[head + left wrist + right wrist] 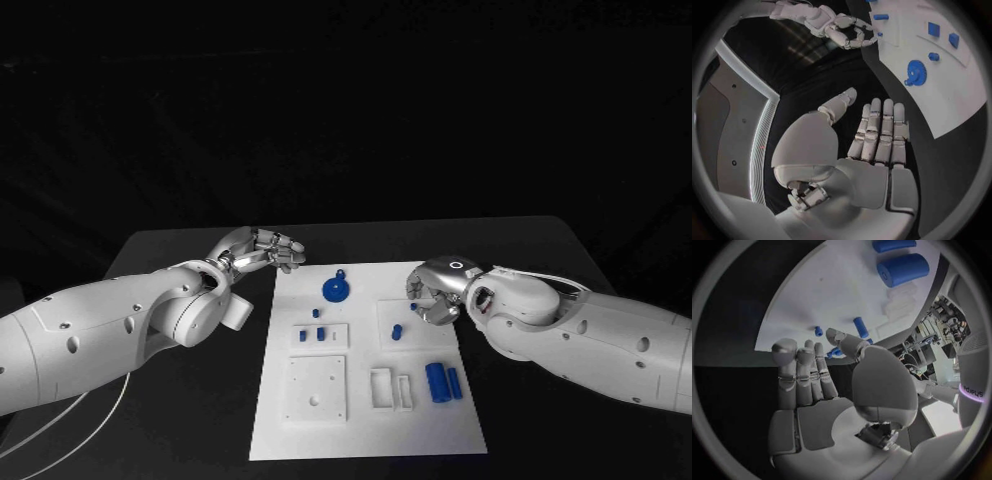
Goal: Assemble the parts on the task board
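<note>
The task board (368, 400) is lying mid-bench, carrying a blue gear (336, 290) and blue cylinders (441, 381). Both the left hand (264, 250) and right hand (437, 292) are hovering empty, fingers partly curled.

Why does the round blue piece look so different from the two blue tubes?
The blue gear is flat and toothed, lying alone at the far end of the task board; the blue tubes are long, smooth cylinders, side by side nearer the robot. The tubes differ too: one is thicker. All are blue and held by no hand.
</note>
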Robot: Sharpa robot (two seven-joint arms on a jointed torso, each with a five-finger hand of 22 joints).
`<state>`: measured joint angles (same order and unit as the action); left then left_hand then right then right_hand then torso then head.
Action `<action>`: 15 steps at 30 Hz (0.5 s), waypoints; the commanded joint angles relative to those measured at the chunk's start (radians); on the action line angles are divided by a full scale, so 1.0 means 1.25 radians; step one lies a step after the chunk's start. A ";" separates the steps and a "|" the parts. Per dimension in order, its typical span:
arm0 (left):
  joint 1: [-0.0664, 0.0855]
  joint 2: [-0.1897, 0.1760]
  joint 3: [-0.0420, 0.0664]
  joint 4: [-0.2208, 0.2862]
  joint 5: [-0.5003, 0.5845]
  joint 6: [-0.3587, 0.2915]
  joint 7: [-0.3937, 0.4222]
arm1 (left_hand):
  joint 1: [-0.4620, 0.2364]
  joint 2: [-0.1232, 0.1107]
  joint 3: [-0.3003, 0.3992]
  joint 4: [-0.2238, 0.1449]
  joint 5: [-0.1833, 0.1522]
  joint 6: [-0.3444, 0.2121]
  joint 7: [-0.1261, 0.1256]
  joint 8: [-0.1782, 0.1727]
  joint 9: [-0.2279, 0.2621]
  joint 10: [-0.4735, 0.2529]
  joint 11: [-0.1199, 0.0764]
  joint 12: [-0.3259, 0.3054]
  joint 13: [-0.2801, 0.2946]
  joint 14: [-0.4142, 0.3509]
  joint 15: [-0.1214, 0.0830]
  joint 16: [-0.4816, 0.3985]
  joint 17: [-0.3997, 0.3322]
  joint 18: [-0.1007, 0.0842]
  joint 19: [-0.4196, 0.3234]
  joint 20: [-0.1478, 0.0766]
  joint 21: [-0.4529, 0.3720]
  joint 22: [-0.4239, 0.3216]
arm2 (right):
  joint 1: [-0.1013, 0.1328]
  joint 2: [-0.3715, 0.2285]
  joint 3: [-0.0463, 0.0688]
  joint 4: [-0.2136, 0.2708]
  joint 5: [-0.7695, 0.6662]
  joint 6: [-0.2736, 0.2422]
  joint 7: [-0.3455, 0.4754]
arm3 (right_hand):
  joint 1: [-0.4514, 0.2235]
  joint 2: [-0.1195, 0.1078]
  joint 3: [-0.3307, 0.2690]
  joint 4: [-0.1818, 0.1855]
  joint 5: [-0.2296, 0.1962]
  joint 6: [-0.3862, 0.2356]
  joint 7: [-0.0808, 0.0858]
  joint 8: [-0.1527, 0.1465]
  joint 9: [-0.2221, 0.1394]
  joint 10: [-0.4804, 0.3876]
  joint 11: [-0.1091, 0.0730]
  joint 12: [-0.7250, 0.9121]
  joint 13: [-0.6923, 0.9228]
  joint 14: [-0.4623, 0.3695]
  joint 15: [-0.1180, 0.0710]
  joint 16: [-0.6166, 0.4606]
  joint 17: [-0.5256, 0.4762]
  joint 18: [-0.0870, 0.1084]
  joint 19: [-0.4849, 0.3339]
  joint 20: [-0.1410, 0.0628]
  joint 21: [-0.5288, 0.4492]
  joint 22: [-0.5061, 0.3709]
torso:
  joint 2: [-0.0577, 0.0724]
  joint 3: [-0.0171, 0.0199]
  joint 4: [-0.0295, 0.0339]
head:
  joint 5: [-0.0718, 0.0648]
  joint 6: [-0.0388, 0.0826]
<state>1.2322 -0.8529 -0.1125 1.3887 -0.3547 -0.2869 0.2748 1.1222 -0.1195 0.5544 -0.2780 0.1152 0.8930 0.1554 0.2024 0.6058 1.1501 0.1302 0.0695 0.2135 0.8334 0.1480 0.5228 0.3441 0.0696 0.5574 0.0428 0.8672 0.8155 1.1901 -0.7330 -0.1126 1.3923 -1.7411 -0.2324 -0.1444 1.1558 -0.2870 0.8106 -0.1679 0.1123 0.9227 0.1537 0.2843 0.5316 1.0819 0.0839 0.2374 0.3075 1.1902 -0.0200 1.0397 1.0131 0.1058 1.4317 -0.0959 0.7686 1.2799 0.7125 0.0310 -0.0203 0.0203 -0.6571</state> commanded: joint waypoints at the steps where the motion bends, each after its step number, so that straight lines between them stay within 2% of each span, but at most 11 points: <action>1: 0.001 0.000 0.001 0.003 0.017 0.001 0.018 | -0.002 0.002 -0.006 0.001 0.003 0.002 0.005 0.005 -0.001 0.001 0.004 -0.001 -0.002 0.008 0.000 -0.002 0.001 0.004 0.000 0.003 -0.003 0.001 | -0.003 0.007 -0.001 -0.009 -0.033 -0.012 -0.019 | 0.006 -0.004 0.009 0.002 -0.007 0.002 0.003 -0.001 -0.001 0.035 0.004 -0.006 0.000 0.003 -0.002 0.006 -0.002 0.125 0.007 -0.001 -0.003 0.002 | 0.000 0.0003 0.0000 | 0.001 -0.002; 8: 0.001 -0.001 0.001 0.004 0.018 0.006 0.019 | -0.005 0.002 -0.007 0.003 0.003 0.002 0.006 0.006 -0.002 0.002 0.003 0.000 -0.003 0.009 0.000 -0.004 0.002 0.004 0.001 0.004 -0.003 0.001 | -0.010 0.023 -0.007 -0.030 -0.033 -0.004 -0.015 | 0.010 -0.001 0.022 0.008 -0.017 0.012 -0.001 0.004 -0.001 0.051 0.000 -0.008 0.003 0.004 -0.006 0.008 -0.004 0.125 0.010 -0.001 -0.003 0.005 | 0.000 0.0000 0.0001 | 0.002 -0.004; 15: 0.001 -0.001 0.001 0.005 0.022 0.008 0.018 | -0.006 0.002 -0.008 0.004 0.002 0.002 0.005 0.006 -0.002 0.003 0.003 0.001 -0.003 0.010 0.000 -0.005 0.003 0.005 0.001 0.004 -0.004 0.002 | -0.018 0.035 -0.008 -0.046 -0.034 -0.006 -0.013 | 0.014 0.006 0.034 0.012 -0.020 0.021 -0.005 0.007 -0.001 0.063 -0.004 -0.009 0.007 0.005 -0.009 0.010 -0.005 0.125 0.012 -0.002 -0.001 0.008 | 0.000 0.0003 -0.0002 | 0.004 -0.006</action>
<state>1.2322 -0.8538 -0.1125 1.3911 -0.3395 -0.2861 0.2811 1.1222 -0.1195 0.5492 -0.2728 0.1152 0.8930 0.1553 0.2062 0.6047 1.1501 0.1301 0.0695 0.2100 0.8407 0.1478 0.5226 0.3461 0.0621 0.5575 0.0429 0.8672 0.8159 1.1728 -0.6922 -0.1210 1.3391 -1.7674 -0.2432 -0.1579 1.1678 -0.2828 0.8490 -0.1516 0.0929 0.9441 0.1467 0.2895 0.5316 1.1036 0.0799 0.2296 0.3182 1.2002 -0.0239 1.0486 1.0078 0.1057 1.4407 -0.0977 0.7691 1.2890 0.7130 0.0312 -0.0202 0.0244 -0.6636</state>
